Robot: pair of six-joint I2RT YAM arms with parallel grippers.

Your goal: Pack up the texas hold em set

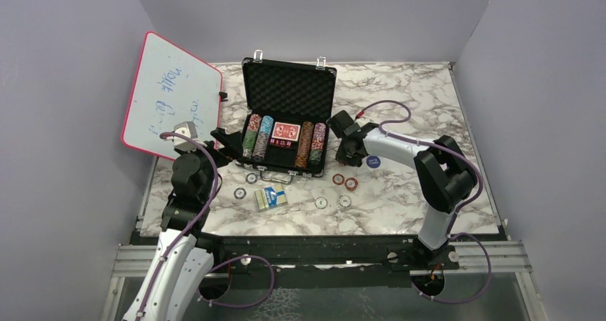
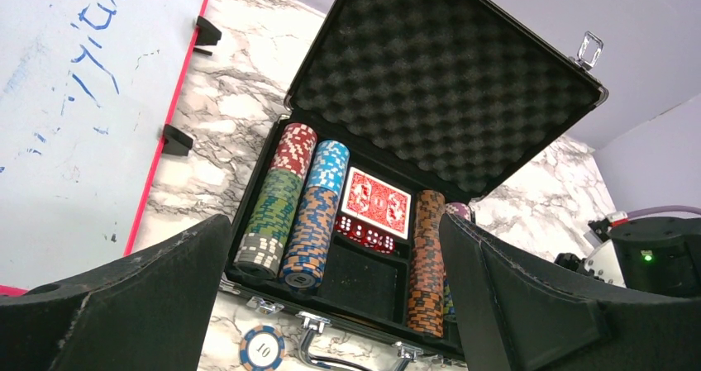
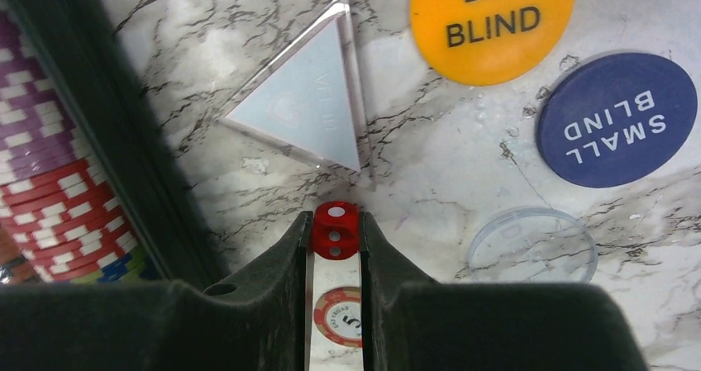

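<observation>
Right end effector (image 3: pixel 335 221) around white-pipped red die (image 3: pixel 335 232)

The black rectangular briefcase with silver latches (image 1: pixel 289 92) is sitting open on the marble table (image 1: pixel 389 206), its foam-lined lid standing upright. Rows of striped poker chips (image 2: pixel 285 214) are lying on edge in its side slots, flanking a red card deck (image 2: pixel 376 203) and red dice (image 2: pixel 364 232). A blue card deck (image 1: pixel 271 196) and loose chips (image 1: pixel 321 202) are lying in front of the case. A round orange button (image 3: pixel 492 26) and a round blue button (image 3: pixel 616 119) are lying flat to its right, near a single red die (image 3: pixel 335 232) that is being pinched by the right gripper (image 3: pixel 335 222).
</observation>
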